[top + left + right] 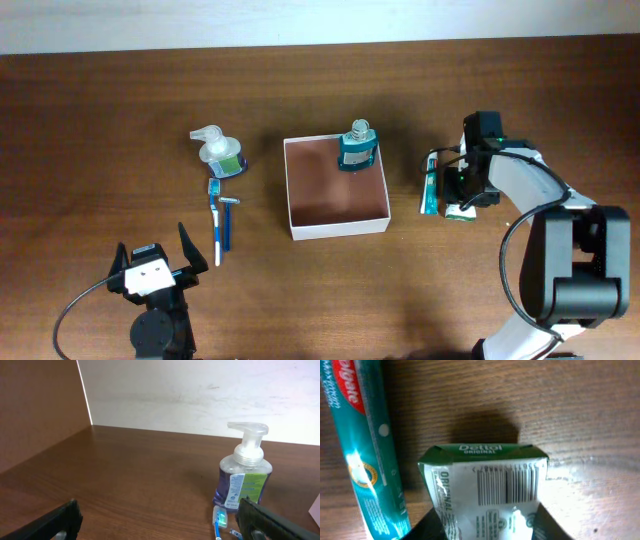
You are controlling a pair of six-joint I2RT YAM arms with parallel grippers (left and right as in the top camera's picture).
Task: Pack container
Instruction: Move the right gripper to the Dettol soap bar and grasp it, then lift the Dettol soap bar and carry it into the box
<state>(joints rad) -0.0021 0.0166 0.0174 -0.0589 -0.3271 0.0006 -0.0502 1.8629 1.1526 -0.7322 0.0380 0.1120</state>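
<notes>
The wooden table (100, 120) carries all items. The container (291, 190) sits at table centre, open side up, reddish-brown bottom exposed. A teal bottle (356, 147) stands inside it, in the far right corner.

The left gripper (155, 250) is at the near left edge, clear of all items, with its fingers spread wide apart. The right gripper (465, 190) is right of the container, lowered over a green and white soap pack (482, 487). Its fingers (427, 527) flank the pack. Whether they press on it cannot be determined.

A clear pump bottle (220, 152) stands left of the container. A toothpaste tube (431, 182) lies between the container and the soap pack. A blue toothbrush (216, 225) and a razor (230, 205) lie side by side near the pump bottle.
</notes>
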